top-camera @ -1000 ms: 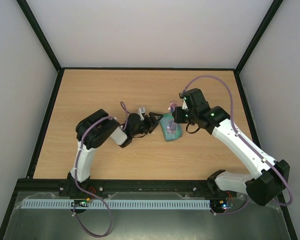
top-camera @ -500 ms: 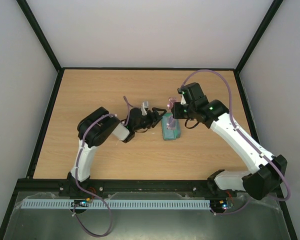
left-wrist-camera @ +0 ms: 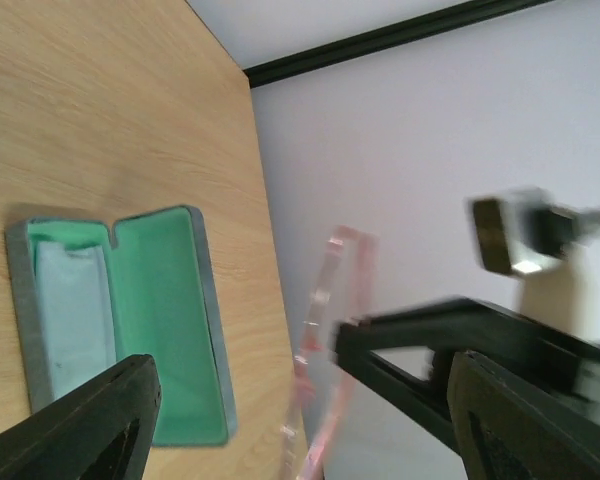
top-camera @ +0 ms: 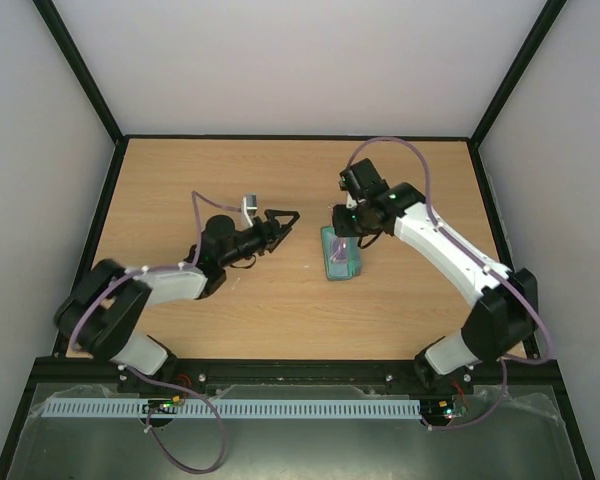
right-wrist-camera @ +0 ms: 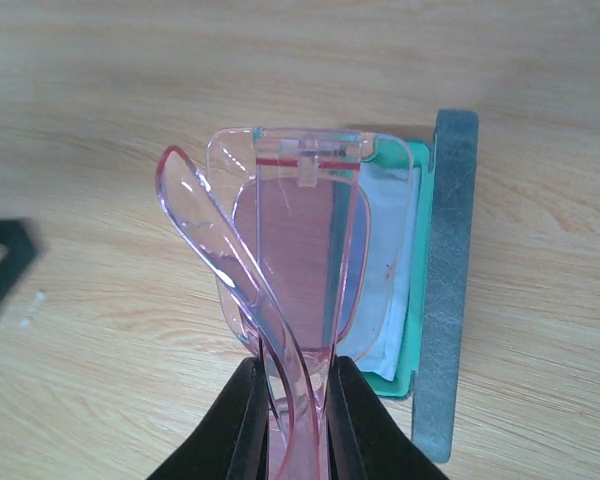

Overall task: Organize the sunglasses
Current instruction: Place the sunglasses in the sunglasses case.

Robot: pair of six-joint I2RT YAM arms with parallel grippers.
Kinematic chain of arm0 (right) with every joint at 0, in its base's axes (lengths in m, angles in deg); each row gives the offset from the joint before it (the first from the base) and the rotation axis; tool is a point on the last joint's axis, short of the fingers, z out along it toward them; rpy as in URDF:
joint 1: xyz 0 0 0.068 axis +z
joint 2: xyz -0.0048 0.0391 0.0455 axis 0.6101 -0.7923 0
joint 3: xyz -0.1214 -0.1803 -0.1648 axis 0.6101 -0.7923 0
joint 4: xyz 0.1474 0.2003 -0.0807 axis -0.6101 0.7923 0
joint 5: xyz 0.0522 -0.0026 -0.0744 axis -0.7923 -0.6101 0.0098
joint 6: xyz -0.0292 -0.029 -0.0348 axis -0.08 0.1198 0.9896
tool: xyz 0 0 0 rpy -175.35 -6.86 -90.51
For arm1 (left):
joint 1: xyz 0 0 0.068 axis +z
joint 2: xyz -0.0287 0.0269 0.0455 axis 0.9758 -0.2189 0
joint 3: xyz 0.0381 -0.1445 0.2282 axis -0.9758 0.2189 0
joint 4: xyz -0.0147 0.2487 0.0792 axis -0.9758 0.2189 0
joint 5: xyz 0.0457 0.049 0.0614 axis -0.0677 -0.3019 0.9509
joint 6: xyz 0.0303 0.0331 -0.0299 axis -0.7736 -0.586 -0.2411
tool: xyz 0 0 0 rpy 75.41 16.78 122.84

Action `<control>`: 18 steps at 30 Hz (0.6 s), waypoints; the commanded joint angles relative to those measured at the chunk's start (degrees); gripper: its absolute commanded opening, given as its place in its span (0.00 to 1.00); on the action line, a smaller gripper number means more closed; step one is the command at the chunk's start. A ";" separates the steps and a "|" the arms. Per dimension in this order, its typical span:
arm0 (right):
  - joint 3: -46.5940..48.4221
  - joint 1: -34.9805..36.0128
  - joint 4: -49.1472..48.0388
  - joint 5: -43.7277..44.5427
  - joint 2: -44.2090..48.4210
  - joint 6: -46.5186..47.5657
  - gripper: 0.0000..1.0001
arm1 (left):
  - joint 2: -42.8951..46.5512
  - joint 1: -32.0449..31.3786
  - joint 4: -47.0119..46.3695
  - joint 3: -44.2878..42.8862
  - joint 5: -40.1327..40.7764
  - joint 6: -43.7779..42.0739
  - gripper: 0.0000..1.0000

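The sunglasses [right-wrist-camera: 298,250] are clear pink and folded. My right gripper [right-wrist-camera: 292,425] is shut on them and holds them upright just above the open blue-grey case [right-wrist-camera: 450,290], over its green lining and the light blue cloth [right-wrist-camera: 388,250]. In the top view the right gripper [top-camera: 346,226] hangs over the far end of the case [top-camera: 340,262]. My left gripper [top-camera: 288,221] is open and empty, left of the case and apart from it. The left wrist view shows the open case [left-wrist-camera: 165,320] and the blurred pink sunglasses [left-wrist-camera: 332,330] beyond it.
The wooden table [top-camera: 230,175] is bordered by a black frame rail [top-camera: 95,230] and white walls. The left arm lies low across the table's near left part.
My left gripper has drawn back to the left, away from the case and the sunglasses. My right gripper has carried the sunglasses down over the open case.
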 commanded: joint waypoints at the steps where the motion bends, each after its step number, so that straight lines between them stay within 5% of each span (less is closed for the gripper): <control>1: 2.98 -0.35 4.30 2.03 -5.31 2.07 0.09 | 10.76 0.83 16.50 3.40 -0.55 -6.55 0.82; 10: 6.22 -0.21 4.78 2.74 -16.69 1.77 0.11 | 27.95 3.09 32.90 5.45 0.25 -11.67 0.84; 18: 5.56 0.58 3.23 5.31 -21.86 1.74 0.11 | 31.84 4.12 35.03 6.48 -0.40 -12.15 0.84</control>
